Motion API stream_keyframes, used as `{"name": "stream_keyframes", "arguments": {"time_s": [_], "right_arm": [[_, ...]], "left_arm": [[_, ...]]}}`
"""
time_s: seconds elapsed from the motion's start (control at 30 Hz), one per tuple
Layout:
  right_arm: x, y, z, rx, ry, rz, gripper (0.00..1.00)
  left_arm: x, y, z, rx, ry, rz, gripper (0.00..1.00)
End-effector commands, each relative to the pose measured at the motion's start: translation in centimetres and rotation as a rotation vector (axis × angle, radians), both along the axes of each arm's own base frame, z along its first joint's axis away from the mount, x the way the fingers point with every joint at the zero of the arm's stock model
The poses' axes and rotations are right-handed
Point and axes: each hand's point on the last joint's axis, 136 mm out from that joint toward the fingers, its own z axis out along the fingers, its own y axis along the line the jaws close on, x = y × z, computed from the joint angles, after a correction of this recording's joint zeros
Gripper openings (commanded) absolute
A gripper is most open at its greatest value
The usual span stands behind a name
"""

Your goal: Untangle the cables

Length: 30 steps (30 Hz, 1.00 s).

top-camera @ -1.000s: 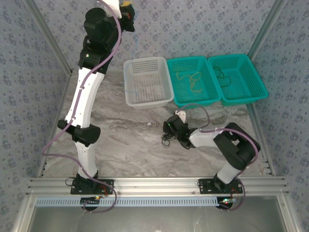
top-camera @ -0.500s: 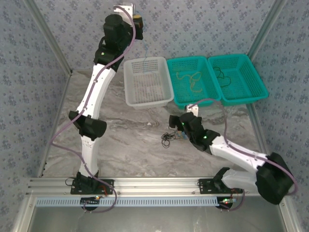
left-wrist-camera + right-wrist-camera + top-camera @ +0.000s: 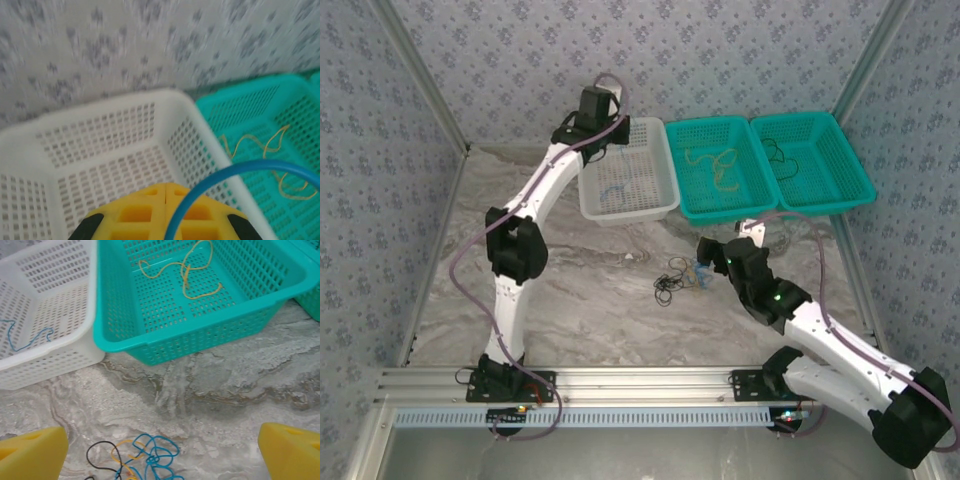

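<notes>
We show the left gripper (image 3: pixel 165 200) closed on a blue cable (image 3: pixel 240 168) over the white basket (image 3: pixel 100 107), and the right gripper (image 3: pixel 161 450), jaws wide, above the clump (image 3: pixel 145 460) at the centre of the table (image 3: pixel 225 385). We judge a coarse grab would tighten its knots.

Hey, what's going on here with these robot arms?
The left gripper, shut on a blue cable, holds it over the white basket. The right gripper hangs open above the tangle of cables on the table. A yellow cable lies in the middle teal basket, a black cable in the right teal basket.
</notes>
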Motion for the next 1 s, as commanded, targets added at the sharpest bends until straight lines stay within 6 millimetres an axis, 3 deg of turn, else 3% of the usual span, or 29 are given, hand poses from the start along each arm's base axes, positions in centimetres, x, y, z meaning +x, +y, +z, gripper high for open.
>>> {"name": "stream_keyframes", "arguments": {"time_s": [0.0, 0.07, 0.13, 0.17, 0.27, 0.4, 0.57, 0.73, 0.9, 0.97], "right_arm": [[-0.1, -0.1, -0.2, 0.013, 0.016, 0.001, 1.0], [0.1, -0.1, -0.2, 0.02, 0.017, 0.002, 1.0], [0.2, -0.1, -0.2, 0.027, 0.022, 0.003, 1.0], [0.2, -0.1, -0.2, 0.027, 0.025, 0.003, 1.0], [0.4, -0.1, -0.2, 0.038, 0.03, -0.001, 1.0], [0.5, -0.1, -0.5, 0.043, 0.039, -0.001, 1.0], [0.5, 0.0, -0.6, 0.046, 0.051, 0.007, 1.0], [0.8, -0.2, -1.1, 0.068, 0.064, 0.0, 1.0], [1.2, -0.9, -3.1, 0.073, 0.113, -0.037, 1.0], [1.3, -1.2, -4.0, 0.11, 0.121, -0.068, 1.0]], "left_arm": [[-1.5, 0.2, -1.6, 0.054, 0.088, 0.039, 0.02], [-1.9, 0.4, -2.2, 0.118, 0.098, 0.057, 0.16], [-2.4, 0.8, -2.3, 0.199, 0.114, 0.063, 0.58], [-2.6, 1.0, -2.2, 0.228, 0.118, 0.065, 0.7], [-3.3, 1.6, -2.0, 0.302, 0.13, 0.074, 0.89], [-3.9, 2.2, -1.5, 0.346, 0.129, 0.079, 0.97], [-4.7, 2.4, -1.3, 0.353, 0.146, 0.061, 0.99], [-6.9, -0.4, -1.2, 0.235, 0.141, -0.063, 0.99], [-9.5, -2.6, 0.6, 0.127, 0.046, -0.112, 0.99], [-10.8, -3.2, 0.1, 0.073, 0.038, -0.134, 0.99]]}}
